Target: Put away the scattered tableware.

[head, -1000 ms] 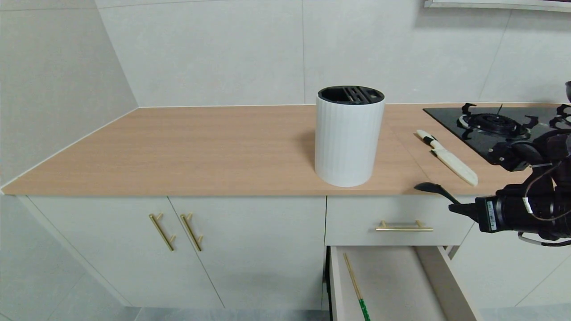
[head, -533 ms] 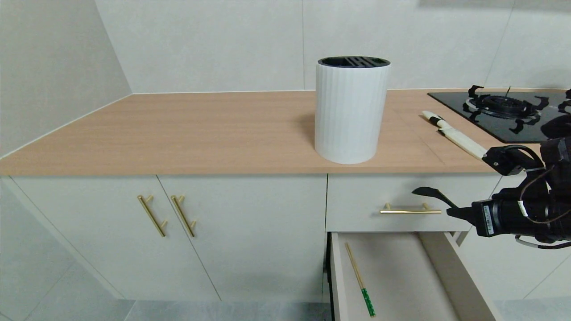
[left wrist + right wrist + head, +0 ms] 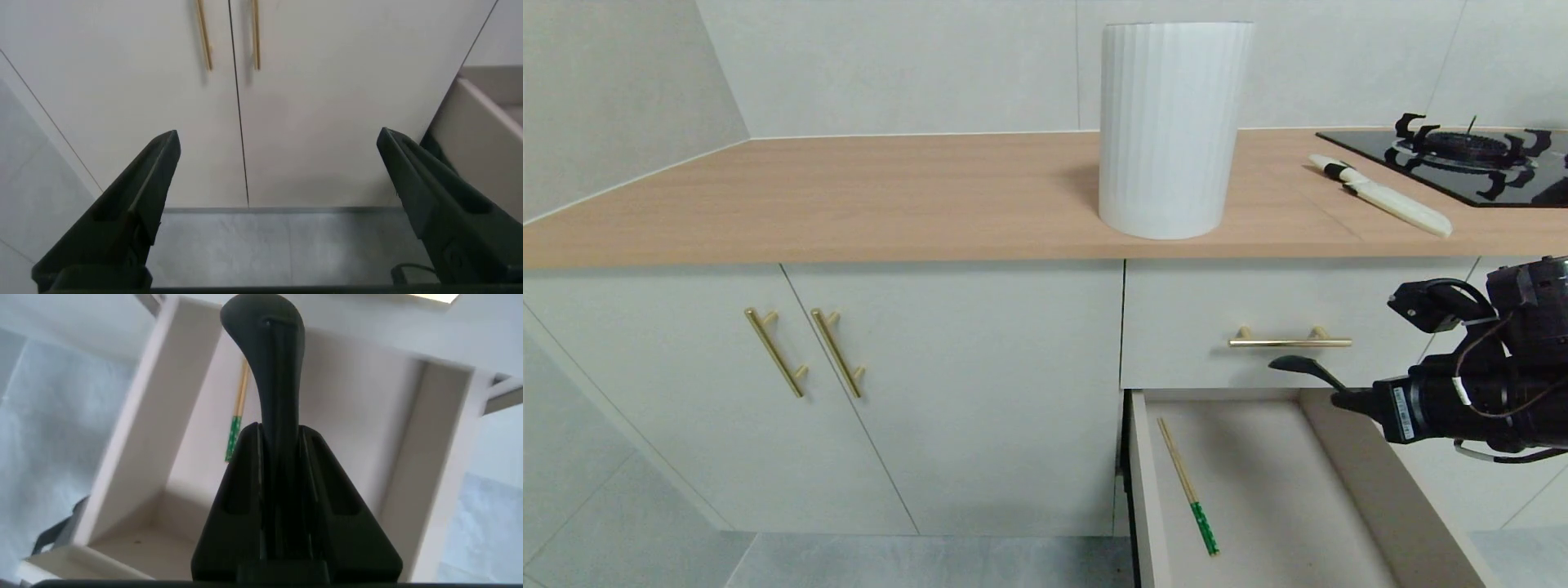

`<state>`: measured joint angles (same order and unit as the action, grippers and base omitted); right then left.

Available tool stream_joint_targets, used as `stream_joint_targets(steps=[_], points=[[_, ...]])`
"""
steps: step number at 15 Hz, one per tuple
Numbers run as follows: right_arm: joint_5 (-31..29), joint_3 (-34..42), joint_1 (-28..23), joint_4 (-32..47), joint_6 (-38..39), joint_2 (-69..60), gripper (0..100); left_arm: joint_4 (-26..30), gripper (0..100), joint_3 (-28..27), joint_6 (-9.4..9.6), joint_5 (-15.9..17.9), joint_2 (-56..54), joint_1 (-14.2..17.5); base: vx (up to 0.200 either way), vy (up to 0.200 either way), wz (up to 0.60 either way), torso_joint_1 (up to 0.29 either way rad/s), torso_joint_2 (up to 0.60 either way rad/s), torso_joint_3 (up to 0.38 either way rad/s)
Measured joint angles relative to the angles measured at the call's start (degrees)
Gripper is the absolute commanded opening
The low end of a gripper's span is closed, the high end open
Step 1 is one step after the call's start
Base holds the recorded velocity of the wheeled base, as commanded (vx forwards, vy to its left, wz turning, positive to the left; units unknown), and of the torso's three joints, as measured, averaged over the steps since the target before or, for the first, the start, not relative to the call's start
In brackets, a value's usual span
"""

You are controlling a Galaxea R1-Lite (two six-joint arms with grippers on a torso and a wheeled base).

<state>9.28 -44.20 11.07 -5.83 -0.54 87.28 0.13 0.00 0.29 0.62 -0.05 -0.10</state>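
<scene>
Your right tool (image 3: 1349,400), clamped on what looks like a black spoon (image 3: 1298,365), has dropped from desk (image 3: 890,196) level to just over the open drawer (image 3: 1347,465), where chopsticks (image 3: 1188,490) lie; release looks near. Your left tool (image 3: 274,155) hangs open; a knife (image 3: 1380,196) waits on the desk.

We find the open drawer (image 3: 1372,482) mostly bare: chopsticks (image 3: 1188,487) lie along its left wall, and the upper drawer's handle (image 3: 1290,341) juts above.

No readable text, white sticker (image 3: 1401,405) on the right arm (image 3: 1486,394), print too small
</scene>
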Motion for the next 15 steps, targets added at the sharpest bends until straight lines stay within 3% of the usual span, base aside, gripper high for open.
stream_joint_targets(steps=[11,15], points=[[-0.5,0.4,0.3,0.0,-1.3,4.5,0,0.0,100,0.0,0.0,0.0,0.0,0.0,0.0,0.0,0.0,-0.015,0.06,0.045],[-6.7,-0.8,2.5,0.0,-0.7,11.5,0,-0.1,100,0.0,-0.05,0.0,0.0,0.0,0.0,0.0,0.0,0.0,0.0,0.0]])
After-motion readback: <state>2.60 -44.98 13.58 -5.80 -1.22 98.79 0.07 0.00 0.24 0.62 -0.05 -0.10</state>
